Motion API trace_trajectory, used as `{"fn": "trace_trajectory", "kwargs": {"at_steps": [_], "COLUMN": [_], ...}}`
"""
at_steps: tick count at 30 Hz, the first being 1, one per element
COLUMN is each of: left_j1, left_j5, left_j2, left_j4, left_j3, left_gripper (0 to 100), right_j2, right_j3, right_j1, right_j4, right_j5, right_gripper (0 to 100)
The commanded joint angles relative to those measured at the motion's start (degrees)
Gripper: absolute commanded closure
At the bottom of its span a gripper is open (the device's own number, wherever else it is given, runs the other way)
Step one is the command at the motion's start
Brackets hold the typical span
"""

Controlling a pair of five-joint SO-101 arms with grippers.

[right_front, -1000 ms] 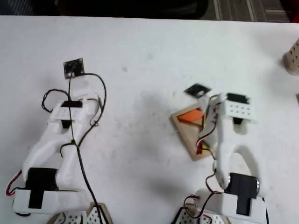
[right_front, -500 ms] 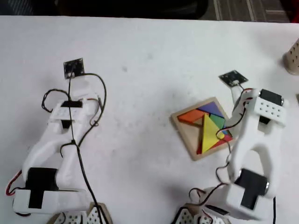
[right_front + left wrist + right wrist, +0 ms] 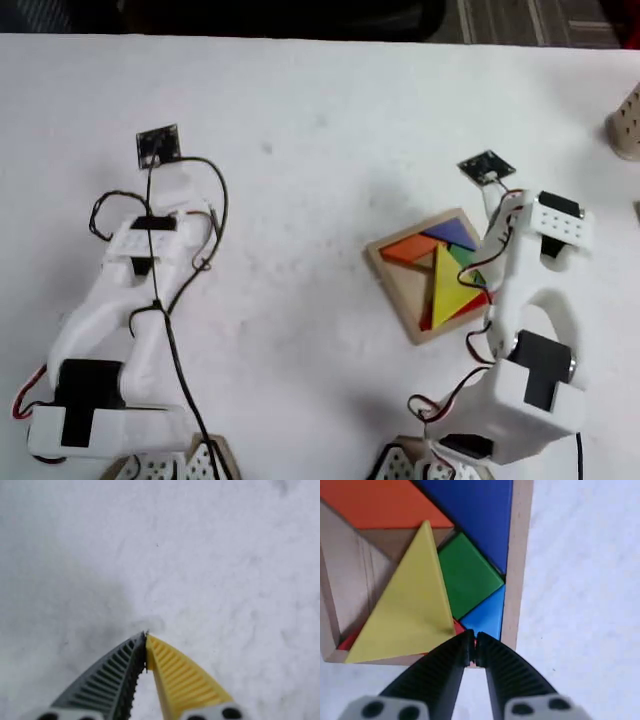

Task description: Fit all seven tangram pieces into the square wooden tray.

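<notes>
The right gripper (image 3: 472,647), fingers pressed together, hangs at the wooden tray's (image 3: 519,555) edge beside the yellow triangle (image 3: 410,610). The left gripper (image 3: 146,639), likewise closed, points at the white table (image 3: 225,555).

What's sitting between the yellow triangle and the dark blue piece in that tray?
A green square, flanked by the yellow triangle and the dark blue piece; the right wrist view shows it.

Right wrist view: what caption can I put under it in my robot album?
Closed right gripper at the wooden tray's edge, tips beside a yellow triangle and green square.
</notes>
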Motion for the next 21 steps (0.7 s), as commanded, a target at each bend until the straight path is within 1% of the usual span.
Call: {"fn": "trace_trajectory", "kwargs": {"at_steps": [1,8,18,21], "left_j1": [0.7,0.7,0.7,0.7], "left_j5": [-0.5,-0.5,-0.5,-0.5], "left_j2": [-2.7,-2.7,-2.7,-2.7], "left_j4": [0.3,0.3,0.3,0.3], "left_j3": [-0.4,-0.4,-0.4,-0.5], "left_gripper": [98,98,98,98], "right_j2": [0.2,1.3,1.0,0.9], "right_j3": [-0.7,-0.8,-0.8,-0.8], "right_j1": [-2.9,-8.0,-11.6,-12.6], "right_j4": [-2.2,-2.3,-1.8,-1.5], "right_j5": [-2.5,-2.9,-3.1,-6.0], "right_gripper": [97.6,97.6,97.6,97.6]}}
